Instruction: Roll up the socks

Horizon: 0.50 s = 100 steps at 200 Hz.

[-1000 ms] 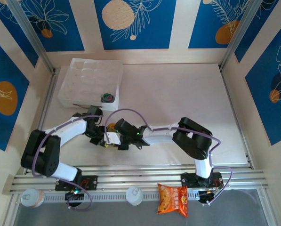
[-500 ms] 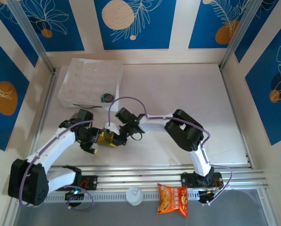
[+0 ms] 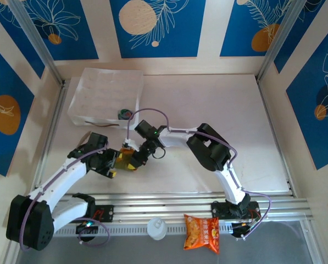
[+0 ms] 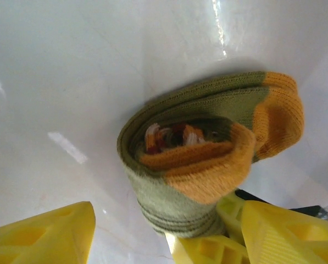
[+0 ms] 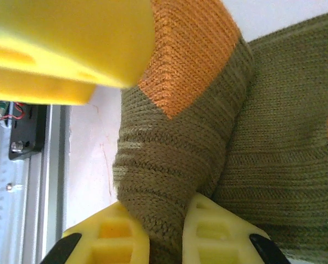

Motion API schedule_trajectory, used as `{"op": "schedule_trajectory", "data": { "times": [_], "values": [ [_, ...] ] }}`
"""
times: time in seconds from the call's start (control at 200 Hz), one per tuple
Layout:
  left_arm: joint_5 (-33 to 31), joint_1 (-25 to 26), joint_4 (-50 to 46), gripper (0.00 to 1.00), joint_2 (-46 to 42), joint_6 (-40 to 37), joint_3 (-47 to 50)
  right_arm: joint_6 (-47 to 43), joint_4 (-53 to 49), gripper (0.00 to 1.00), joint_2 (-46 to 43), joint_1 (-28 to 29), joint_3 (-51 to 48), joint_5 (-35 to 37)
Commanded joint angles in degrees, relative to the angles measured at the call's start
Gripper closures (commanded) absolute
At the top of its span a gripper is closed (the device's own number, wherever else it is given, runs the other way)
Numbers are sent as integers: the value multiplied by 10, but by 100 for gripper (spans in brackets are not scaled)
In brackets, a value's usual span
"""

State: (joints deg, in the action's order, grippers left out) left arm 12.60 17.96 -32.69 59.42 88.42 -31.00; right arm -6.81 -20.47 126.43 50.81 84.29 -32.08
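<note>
An olive-brown sock (image 4: 207, 159) with an orange heel lies rolled into a bundle on the white table, its open end with coloured threads facing the left wrist camera. My right gripper (image 5: 165, 231) is shut on a fold of this sock (image 5: 174, 159). In the top view the right gripper (image 3: 135, 158) sits at the roll (image 3: 125, 159) from the right. My left gripper (image 4: 164, 234) stands open, its yellow fingers (image 4: 43, 236) wide apart on either side of the roll's near end. The left gripper (image 3: 112, 164) is just left of the roll. A dark and green rolled bundle (image 3: 124, 114) lies in the clear box.
The clear plastic box (image 3: 98, 91) stands at the back left, close behind both grippers. An aluminium rail (image 3: 169, 202) runs along the near edge, with an orange snack packet (image 3: 202, 232) and a white cap (image 3: 156, 228) beyond it. The table's right half (image 3: 229, 110) is bare.
My left gripper has let go of the roll, opened and drawn back to the left. The right gripper has hardly moved, staying shut on the sock.
</note>
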Motion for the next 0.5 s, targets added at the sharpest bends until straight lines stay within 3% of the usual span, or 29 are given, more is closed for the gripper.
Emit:
{"op": "schedule_trajectory", "data": {
  "times": [0.0, 0.18, 0.275, 0.395, 0.495],
  "values": [
    [12, 18, 65, 35, 6, 10, 24, 44, -147, 100, 81, -7, -16, 57],
    [-3, 30, 76, 37, 34, 3, 57, 51, -171, 100, 94, -15, 15, 26],
    [-15, 30, 74, 46, 69, -3, 77, 51, -170, 99, 87, -15, 20, 25],
    [-22, 30, 19, 67, 109, 14, 98, 31, -130, 72, 45, -9, -10, 51],
    [-23, 30, -36, 79, 115, 30, 111, 2, -18, 57, -47, 1, -101, 96]
  ]
}}
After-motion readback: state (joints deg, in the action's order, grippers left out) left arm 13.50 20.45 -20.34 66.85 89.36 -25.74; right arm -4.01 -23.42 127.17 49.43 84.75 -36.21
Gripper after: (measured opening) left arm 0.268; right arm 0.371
